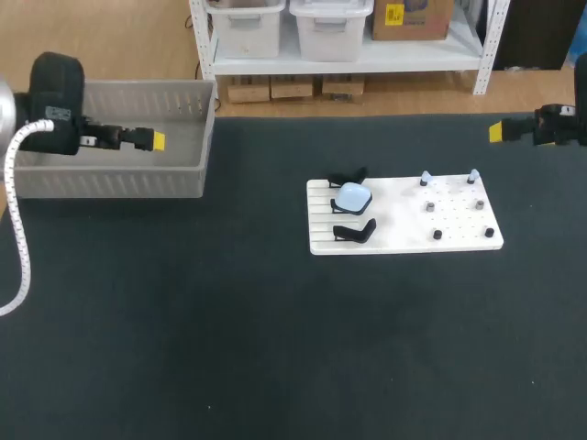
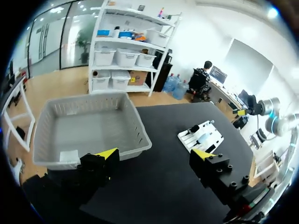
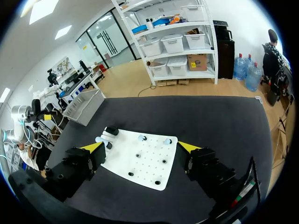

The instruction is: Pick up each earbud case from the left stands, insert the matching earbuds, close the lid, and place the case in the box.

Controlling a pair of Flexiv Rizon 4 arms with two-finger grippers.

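Note:
A white board (image 1: 404, 222) lies right of the table's middle. On its slotted left end a pale blue earbud case (image 1: 353, 196) sits between two empty black stands (image 1: 347, 177) (image 1: 355, 231). Two pale earbuds (image 1: 426, 176) (image 1: 473, 174) stand on pegs at the board's far edge. My left gripper (image 1: 158, 141) hovers open over the grey box (image 1: 110, 183), holding nothing. In the left wrist view the left gripper (image 2: 156, 156) faces the box (image 2: 140, 135) and the distant board (image 2: 202, 135). My right gripper (image 1: 496, 131) hangs open, high beyond the board's far right. The right gripper (image 3: 140, 148) looks down on the board (image 3: 140, 163) and case (image 3: 100, 139).
Several small dark pegs (image 1: 429, 207) dot the board's right half. A small white patch (image 2: 69, 155) lies on the box's floor. The black tabletop (image 1: 229, 321) stretches wide in front of the board and box.

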